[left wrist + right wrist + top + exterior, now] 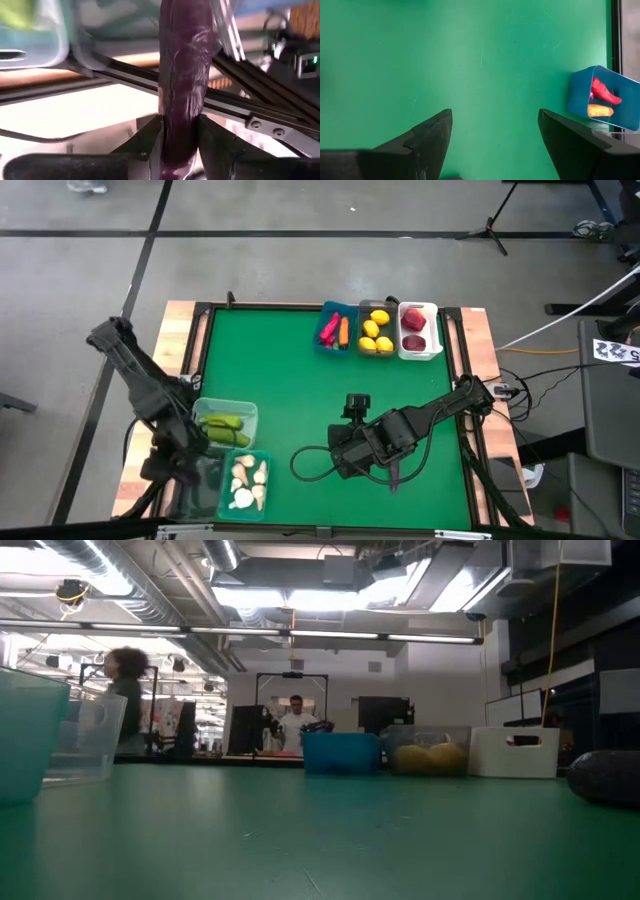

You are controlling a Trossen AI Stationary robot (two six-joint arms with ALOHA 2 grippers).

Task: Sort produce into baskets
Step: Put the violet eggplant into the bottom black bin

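Observation:
My left gripper (pixel 185 468) hangs at the table's near left corner, over a dark clear basket (pixel 200 492), shut on a dark purple eggplant (pixel 185 60). My right gripper (pixel 495 117) stands open above bare green mat near the middle front (pixel 347 452), with nothing between its fingers. A pale clear basket (pixel 226 424) holds green cucumbers and a teal basket (pixel 246 482) holds white garlic. At the far edge a blue basket (pixel 335 329) holds a pink pepper and a carrot, a grey-clear one (pixel 377 330) lemons, and a white one (pixel 418 331) red apples. My left gripper pinches one end of the eggplant (pixel 179 137) between its two fingers (pixel 147 135). The eggplant runs along the fingers, and most of its length sticks out past their tips. It is lifted clear, with the basket's rim and the table's frame behind it.
A dark oblong thing (pixel 605 776) lies on the mat beside my right arm (pixel 395 476). A black cable loops from my right arm above the mat (pixel 308 462). Open green mat fills the table's middle (pixel 290 380). People stand in the room beyond the far edge.

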